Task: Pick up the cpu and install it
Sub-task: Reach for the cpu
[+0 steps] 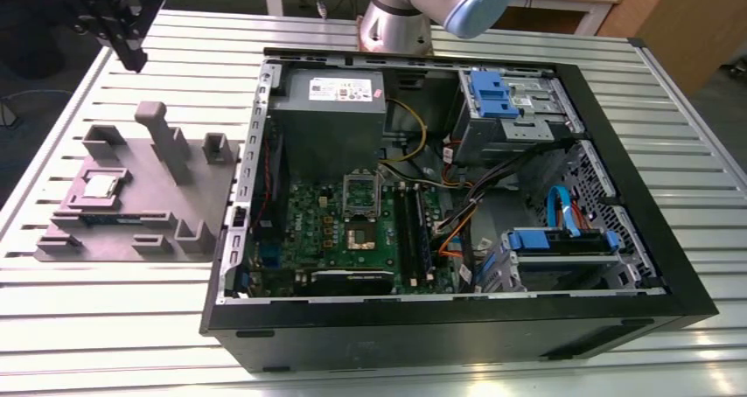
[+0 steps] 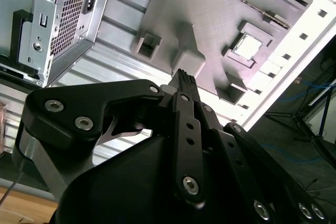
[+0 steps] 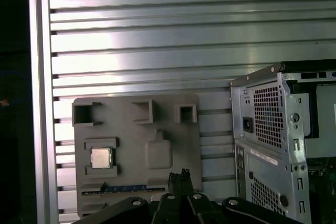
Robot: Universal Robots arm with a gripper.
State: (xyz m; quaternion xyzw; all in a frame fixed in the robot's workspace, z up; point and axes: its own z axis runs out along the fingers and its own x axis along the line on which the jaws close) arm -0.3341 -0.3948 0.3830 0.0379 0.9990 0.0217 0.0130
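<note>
The cpu [image 1: 101, 185] is a small silvery square lying flat in a recess of the grey holder block [image 1: 140, 206], on the slatted table at the exterior view's left. Both wrist views show the cpu [image 2: 248, 46] [image 3: 101, 157] in its recess from well above. My gripper [image 1: 136, 62] hangs high over the table's far left corner, apart from the block, its black fingers [image 2: 184, 80] pressed together, shut and holding nothing. In the first wrist view the gripper [image 3: 179, 174] points almost straight down. The open motherboard socket [image 1: 363, 232] sits inside the computer case [image 1: 671, 266].
The holder block has upright posts [image 1: 164, 139] and a green memory stick [image 1: 111, 218] along its near edge. The open case holds a grey power supply [image 1: 331, 91], blue drive brackets [image 1: 502, 91] and loose cables [image 1: 467, 213]. The arm's base [image 1: 397, 25] stands behind the case.
</note>
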